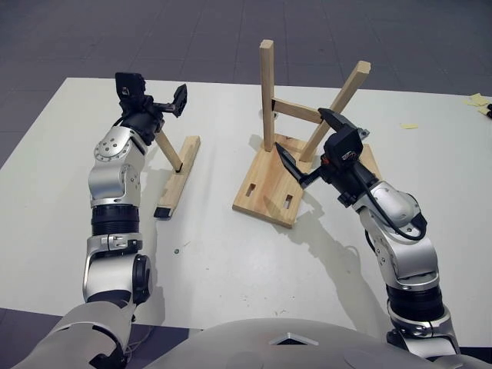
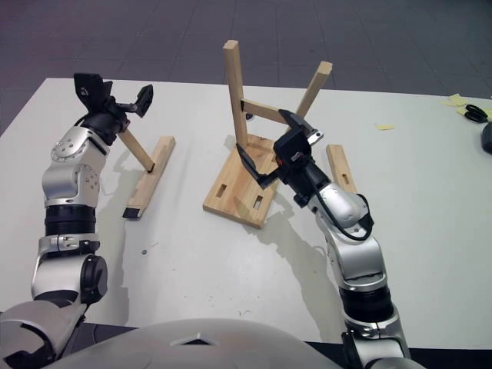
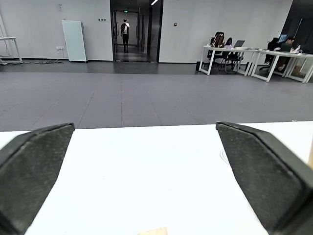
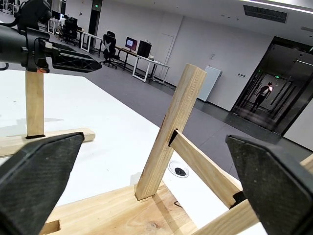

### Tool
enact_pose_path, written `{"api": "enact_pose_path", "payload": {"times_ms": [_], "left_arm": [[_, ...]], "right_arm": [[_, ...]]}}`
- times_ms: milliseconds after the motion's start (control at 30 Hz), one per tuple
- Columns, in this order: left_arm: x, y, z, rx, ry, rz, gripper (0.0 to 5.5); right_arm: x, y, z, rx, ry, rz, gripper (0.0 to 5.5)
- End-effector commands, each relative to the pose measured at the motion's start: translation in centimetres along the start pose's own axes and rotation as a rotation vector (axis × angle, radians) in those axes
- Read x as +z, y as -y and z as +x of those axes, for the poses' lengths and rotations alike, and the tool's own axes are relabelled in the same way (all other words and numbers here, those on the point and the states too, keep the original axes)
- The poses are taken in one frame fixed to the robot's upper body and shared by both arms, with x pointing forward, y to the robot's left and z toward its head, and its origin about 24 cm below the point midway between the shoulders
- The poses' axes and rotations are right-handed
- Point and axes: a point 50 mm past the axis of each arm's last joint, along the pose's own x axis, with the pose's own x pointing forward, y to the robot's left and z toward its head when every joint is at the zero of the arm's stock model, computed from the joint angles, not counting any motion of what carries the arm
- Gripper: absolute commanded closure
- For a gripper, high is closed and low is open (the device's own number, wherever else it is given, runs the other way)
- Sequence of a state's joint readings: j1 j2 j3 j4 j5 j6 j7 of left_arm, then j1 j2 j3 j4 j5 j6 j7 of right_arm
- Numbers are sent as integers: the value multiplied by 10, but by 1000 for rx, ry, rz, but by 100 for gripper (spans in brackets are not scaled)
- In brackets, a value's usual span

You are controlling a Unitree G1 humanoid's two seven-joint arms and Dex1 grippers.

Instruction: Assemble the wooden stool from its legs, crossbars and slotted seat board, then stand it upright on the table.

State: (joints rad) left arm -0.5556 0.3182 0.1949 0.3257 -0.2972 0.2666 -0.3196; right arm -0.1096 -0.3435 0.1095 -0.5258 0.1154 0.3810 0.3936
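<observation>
The slotted seat board [image 1: 265,196] lies flat at the table's middle. An upright leg [image 1: 267,92] and a tilted leg [image 1: 336,108] stand on it, joined by a crossbar [image 1: 296,111]. My right gripper [image 1: 309,140] hangs open well above the board, close to the tilted leg, clamping nothing; its wrist view shows the upright leg [image 4: 171,132] between its fingers [image 4: 36,181]. A third leg [image 1: 178,177] lies flat at the left with a crossbar [image 1: 167,150] rising from it. My left gripper [image 1: 156,96] is open above that crossbar's upper end. A fourth leg [image 2: 339,166] lies behind my right arm.
Yellow paper scraps [image 1: 409,125] and dark objects [image 2: 478,114] lie at the table's far right. A round cable hole [image 4: 180,171] sits in the tabletop behind the board. Bare table [image 1: 254,269] stretches in front of the board to the near edge.
</observation>
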Motion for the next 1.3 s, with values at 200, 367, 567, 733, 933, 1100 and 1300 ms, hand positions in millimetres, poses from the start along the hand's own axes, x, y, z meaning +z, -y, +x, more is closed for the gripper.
{"api": "enact_pose_path", "payload": {"times_ms": [200, 367, 567, 733, 933, 1100, 1300], "left_arm": [[-68, 0, -28, 46, -255, -74, 12], [18, -3, -16, 38, -3, 21, 12], [121, 13, -22, -51, 235, 138, 12], [103, 19, -56, -193, 25, 136, 12], [36, 8, -100, -217, -349, 123, 12], [-16, 7, -115, -186, -552, 87, 12], [-71, -8, -122, -93, -730, 83, 12]], "right_arm": [[-1, -1, 0, 4, -6, 6, 10], [-5, -4, -2, 18, -21, 13, 10], [-8, -11, -5, 43, -37, 29, 10], [-9, -9, -8, 26, -47, 29, 10], [-13, -6, -16, -5, -69, 23, 10], [-12, -5, -14, -5, -63, 22, 10], [-12, -5, -12, 7, -62, 17, 10]]}}
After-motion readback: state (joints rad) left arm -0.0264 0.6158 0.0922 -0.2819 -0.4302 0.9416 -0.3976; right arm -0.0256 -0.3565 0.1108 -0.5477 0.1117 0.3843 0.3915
